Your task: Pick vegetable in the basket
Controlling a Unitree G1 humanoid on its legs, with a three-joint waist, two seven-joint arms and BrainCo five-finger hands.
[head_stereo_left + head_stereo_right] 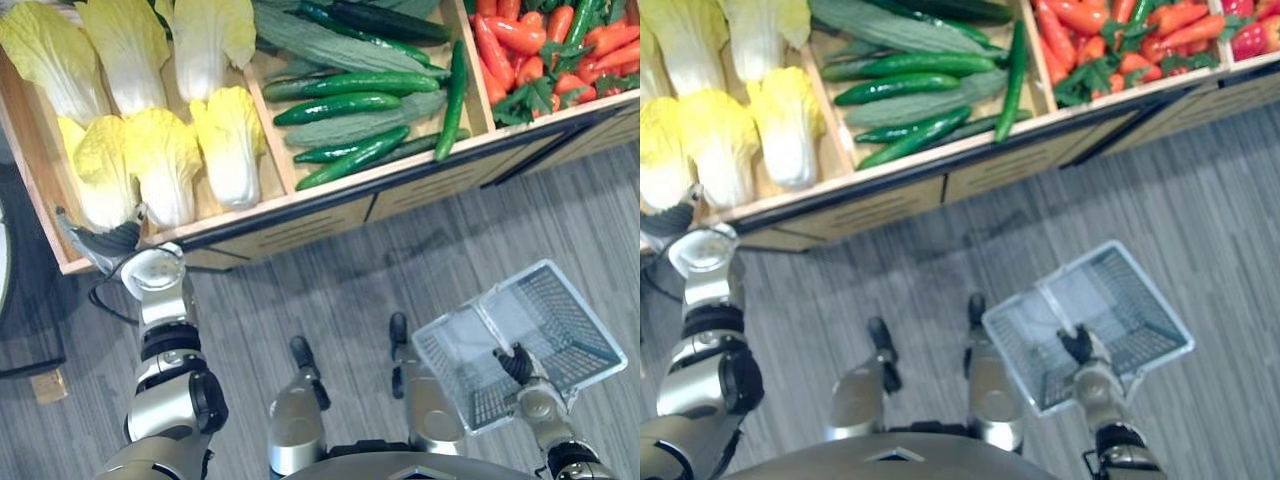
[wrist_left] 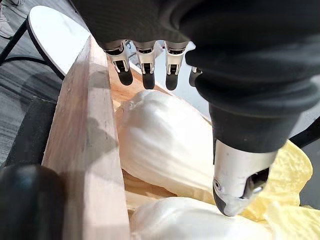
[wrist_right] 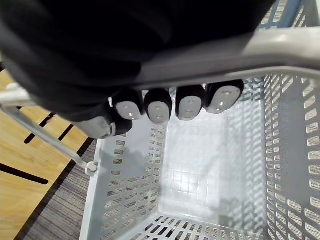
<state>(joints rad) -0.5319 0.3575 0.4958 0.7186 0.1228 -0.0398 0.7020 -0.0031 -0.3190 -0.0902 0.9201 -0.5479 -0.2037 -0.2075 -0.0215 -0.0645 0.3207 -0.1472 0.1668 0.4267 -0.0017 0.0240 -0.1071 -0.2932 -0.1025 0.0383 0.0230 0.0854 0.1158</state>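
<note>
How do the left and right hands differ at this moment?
The left hand has straight fingers and holds nothing; the right hand has its fingers curled round the basket handle. The left hand is up at the front edge of the wooden bin, over a pale cabbage; the right hand is lower, over the floor, carrying the empty basket. Both share dark covers and dark fingertips.

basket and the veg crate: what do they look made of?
Basket: probably moulded plastic, pale grey with a slight sheen. The walls are an even slotted lattice with rounded edges and no wire welds show.
Crate: wood, light-coloured, matte and seemingly unvarnished. Grain lines run along the wall, which has a sawn plank edge on top.
</note>
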